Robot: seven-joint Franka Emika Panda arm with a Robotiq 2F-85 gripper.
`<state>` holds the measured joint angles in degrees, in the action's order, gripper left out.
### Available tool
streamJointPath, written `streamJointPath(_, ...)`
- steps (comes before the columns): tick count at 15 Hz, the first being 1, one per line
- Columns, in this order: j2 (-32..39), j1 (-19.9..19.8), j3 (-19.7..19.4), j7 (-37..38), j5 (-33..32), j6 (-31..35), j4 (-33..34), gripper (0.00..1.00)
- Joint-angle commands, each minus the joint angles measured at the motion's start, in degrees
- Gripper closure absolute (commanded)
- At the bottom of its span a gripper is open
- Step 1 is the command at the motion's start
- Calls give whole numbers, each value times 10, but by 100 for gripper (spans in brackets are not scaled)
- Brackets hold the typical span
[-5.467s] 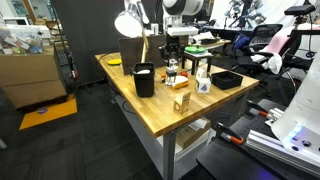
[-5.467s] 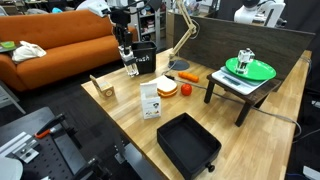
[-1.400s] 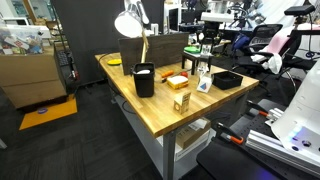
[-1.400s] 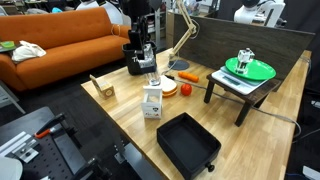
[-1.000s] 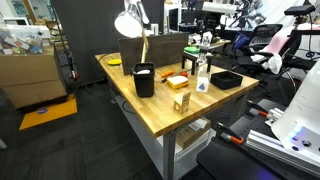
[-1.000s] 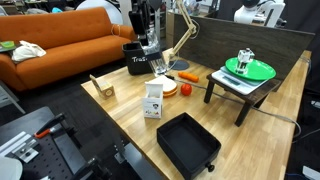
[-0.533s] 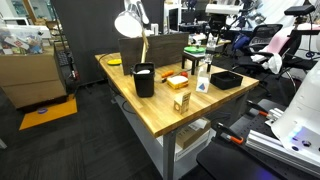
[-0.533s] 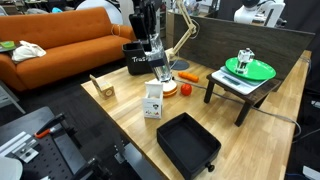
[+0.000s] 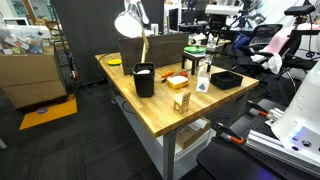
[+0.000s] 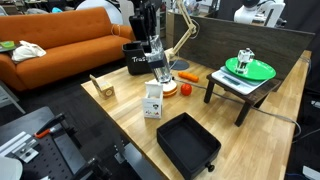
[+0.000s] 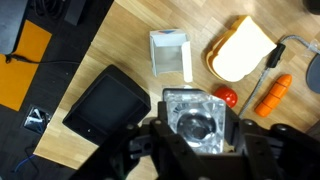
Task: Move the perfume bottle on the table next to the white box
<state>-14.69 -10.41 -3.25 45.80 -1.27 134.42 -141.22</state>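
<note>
My gripper (image 10: 156,68) hangs over the middle of the wooden table and is shut on the perfume bottle (image 11: 198,122), a clear glass bottle seen from above between the two black fingers. In the wrist view the white box (image 11: 170,52) stands on the table just beyond the bottle. In an exterior view the bottle (image 10: 157,72) hangs a little above and behind the white box (image 10: 152,101). In an exterior view the gripper (image 9: 202,52) is above the white box (image 9: 204,83).
A black cup (image 10: 136,60), a black tray (image 10: 188,145), a tomato (image 10: 186,90), a carrot (image 10: 189,75) and a yellow bun-like item (image 11: 242,50) lie around the box. A yellow carton (image 9: 181,101), a green plate and a desk lamp (image 9: 130,22) are nearby.
Over the last seconds the gripper carried the bottle from beside the black cup to above the white box. In the last half second nothing visibly moved.
</note>
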Motion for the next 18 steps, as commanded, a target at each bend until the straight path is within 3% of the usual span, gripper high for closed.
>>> streamJointPath(1, 0, -2, 2, -1, 1, -1, 1, 73)
streamJointPath(7, 60, -11, -26, -32, 8, 17, 39, 73)
streamJointPath(11, 128, -2, -50, -97, 57, 36, 91, 73)
streamJointPath(18, 221, 8, -51, -168, 132, 32, 153, 73)
